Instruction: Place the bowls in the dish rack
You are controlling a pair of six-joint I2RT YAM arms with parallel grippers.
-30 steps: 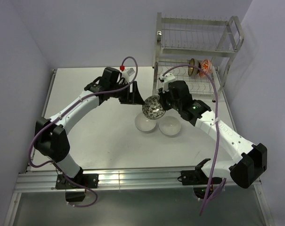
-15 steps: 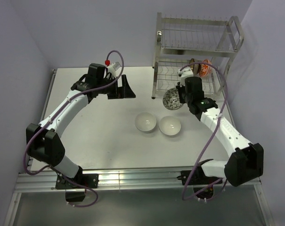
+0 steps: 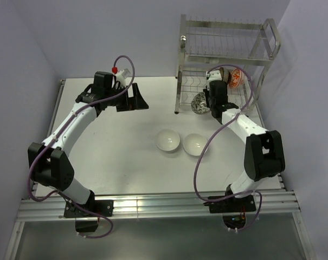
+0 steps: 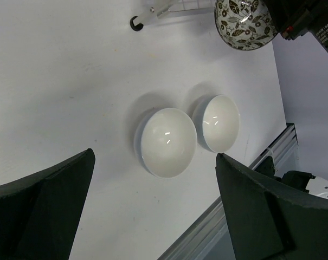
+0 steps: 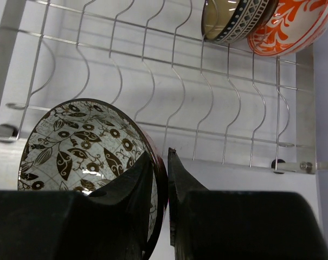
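Observation:
The grey-white patterned bowl (image 5: 82,146) is pinched at its rim by my shut right gripper (image 5: 159,154), tilted on edge at the front of the dish rack's (image 3: 226,54) lower tier (image 5: 153,54). In the top view that bowl (image 3: 198,103) hangs beside the right gripper (image 3: 206,101). A dark brown bowl (image 5: 237,19) and an orange-red bowl (image 5: 288,24) stand in the far right slots. Two plain white bowls (image 3: 167,140) (image 3: 195,144) sit upright on the table. My left gripper (image 3: 137,101) hangs wide open and empty, above and left of them (image 4: 168,142) (image 4: 221,123).
The rack's upper tier (image 3: 223,40) holds nothing that I can see. A rack foot (image 4: 134,23) stands on the white table (image 3: 109,157). The aluminium rail (image 3: 153,205) runs along the near edge, and purple walls close in the left and back.
The right arm has carried the patterned bowl from above the white bowls back to the rack's lower tier. The left gripper has opened wide and drawn away to the left.

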